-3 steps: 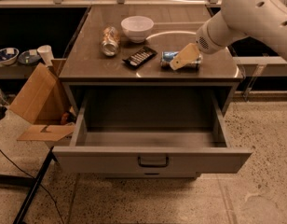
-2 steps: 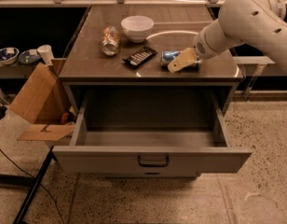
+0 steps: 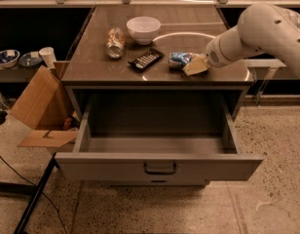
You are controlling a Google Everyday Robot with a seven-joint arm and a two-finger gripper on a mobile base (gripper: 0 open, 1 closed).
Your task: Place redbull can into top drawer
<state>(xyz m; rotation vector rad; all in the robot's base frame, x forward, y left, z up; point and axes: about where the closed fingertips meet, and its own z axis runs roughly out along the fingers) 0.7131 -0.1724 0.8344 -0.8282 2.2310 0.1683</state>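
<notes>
The redbull can (image 3: 177, 59) lies on its side on the cabinet top, right of centre, blue and silver. My gripper (image 3: 195, 66) is at the can's right end, low over the top and touching or just overlapping it; the white arm reaches in from the upper right. The top drawer (image 3: 159, 167) is pulled wide open below the cabinet top, grey, with a small dark handle (image 3: 159, 168) at the centre of its front panel. Its inside shows nothing in it.
On the cabinet top (image 3: 96, 65) are a black snack bar, a white bowl (image 3: 143, 29) and an orange-tan and silver can (image 3: 115, 42). An open cardboard box (image 3: 40, 108) stands left of the cabinet. Dishes (image 3: 6, 57) and a cup (image 3: 46, 56) sit on a low shelf at far left.
The arm has shifted its pose slightly, and the gripper has dropped a little lower at the can's right end. The can and drawer have not moved.
</notes>
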